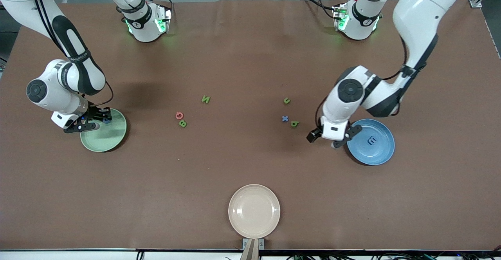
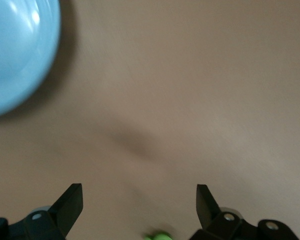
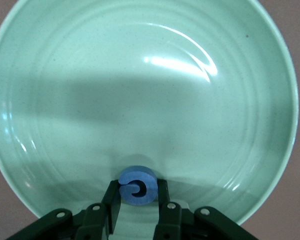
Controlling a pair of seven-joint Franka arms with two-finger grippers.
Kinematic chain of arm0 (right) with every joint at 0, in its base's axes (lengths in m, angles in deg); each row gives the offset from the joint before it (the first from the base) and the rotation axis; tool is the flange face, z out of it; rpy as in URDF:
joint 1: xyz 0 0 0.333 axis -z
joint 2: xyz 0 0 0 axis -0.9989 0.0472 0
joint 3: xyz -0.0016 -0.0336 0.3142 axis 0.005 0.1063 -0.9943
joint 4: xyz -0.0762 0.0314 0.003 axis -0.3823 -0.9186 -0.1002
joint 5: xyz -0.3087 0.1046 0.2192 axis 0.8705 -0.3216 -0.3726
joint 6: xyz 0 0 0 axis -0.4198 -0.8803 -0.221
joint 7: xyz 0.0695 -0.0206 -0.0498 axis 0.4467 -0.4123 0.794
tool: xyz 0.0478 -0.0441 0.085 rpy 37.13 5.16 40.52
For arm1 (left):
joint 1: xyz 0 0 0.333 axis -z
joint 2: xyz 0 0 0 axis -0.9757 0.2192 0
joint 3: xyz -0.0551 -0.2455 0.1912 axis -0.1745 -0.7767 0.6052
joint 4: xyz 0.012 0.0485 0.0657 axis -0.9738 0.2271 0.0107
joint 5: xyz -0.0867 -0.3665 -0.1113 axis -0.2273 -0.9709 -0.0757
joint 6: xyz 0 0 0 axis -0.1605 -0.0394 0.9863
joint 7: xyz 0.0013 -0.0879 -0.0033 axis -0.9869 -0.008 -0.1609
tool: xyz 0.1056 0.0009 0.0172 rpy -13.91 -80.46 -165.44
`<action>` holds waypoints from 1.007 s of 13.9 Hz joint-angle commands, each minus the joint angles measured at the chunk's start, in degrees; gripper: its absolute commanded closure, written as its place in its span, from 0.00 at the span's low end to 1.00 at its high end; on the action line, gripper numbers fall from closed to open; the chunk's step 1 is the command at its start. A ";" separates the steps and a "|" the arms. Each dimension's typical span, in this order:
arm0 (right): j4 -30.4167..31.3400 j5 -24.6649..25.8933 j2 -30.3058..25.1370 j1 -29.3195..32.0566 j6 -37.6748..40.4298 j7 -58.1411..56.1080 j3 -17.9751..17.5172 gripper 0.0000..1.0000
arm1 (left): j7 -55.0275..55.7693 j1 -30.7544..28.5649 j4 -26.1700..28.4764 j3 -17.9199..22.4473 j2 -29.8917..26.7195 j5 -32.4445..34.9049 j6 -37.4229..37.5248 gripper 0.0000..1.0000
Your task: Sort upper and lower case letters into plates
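Right tool: The right tool (image 1: 102, 120) hangs over the mint green plate (image 1: 113, 138), at the right arm's end of the worktop. Its fingers (image 3: 111, 200) pinch a blue letter (image 3: 138, 186), a curly shape like a G or an e.

Left tool: The left tool (image 1: 339, 140) hangs at the edge of the blue plate (image 1: 381, 150), at the left arm's end. Its fingers (image 2: 70, 202) are spread wide with nothing between them.

Blue plate: One dark blue letter (image 1: 371, 140) already lies in it.

Loose letters: Six letters wait on the worktop (image 1: 250, 56) between the two plates. A green N (image 1: 206, 99), a red letter (image 1: 179, 115) and a green B (image 1: 182, 123) lie toward the right arm's end. A green letter (image 1: 287, 100), a blue x (image 1: 285, 118) and another green letter (image 1: 294, 124) lie near the left tool.

What could go wrong: The held letter sits close to the plate's rim, I think. If it drops there it may bounce or roll out. The blue x and the green letter beside it lie very close, so a wide tool could bump one while grabbing the other. Curly letters are hard to read, so one may land in the wrong plate.

Worktop: It is brown, flat and dull, with soft shadows under the arms.

Extra plate: A cream plate (image 1: 254, 211) sits nearest the front camera. It has nothing in it.

Room: Grey floor and metal frame bars show past the worktop's edges.
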 commanded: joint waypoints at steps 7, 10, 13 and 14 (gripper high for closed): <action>0.30 0.54 -10.62 -7.57 10.68 -0.49 -1.36 0.00 | 19.61 6.24 -2.67 0.76 7.16 1.09 0.78 0.12; 0.30 0.28 -12.31 -15.65 13.42 0.30 -1.62 0.00 | 23.04 6.78 -2.31 1.38 7.24 1.18 0.86 0.12; 0.56 -0.16 -12.13 -24.62 11.15 0.56 -1.62 0.00 | 23.75 7.22 -2.14 1.55 7.60 1.18 0.86 0.16; 0.65 -0.16 -11.78 -27.26 9.83 0.56 -1.62 0.00 | 24.28 7.22 -2.05 1.55 7.60 1.18 0.86 0.17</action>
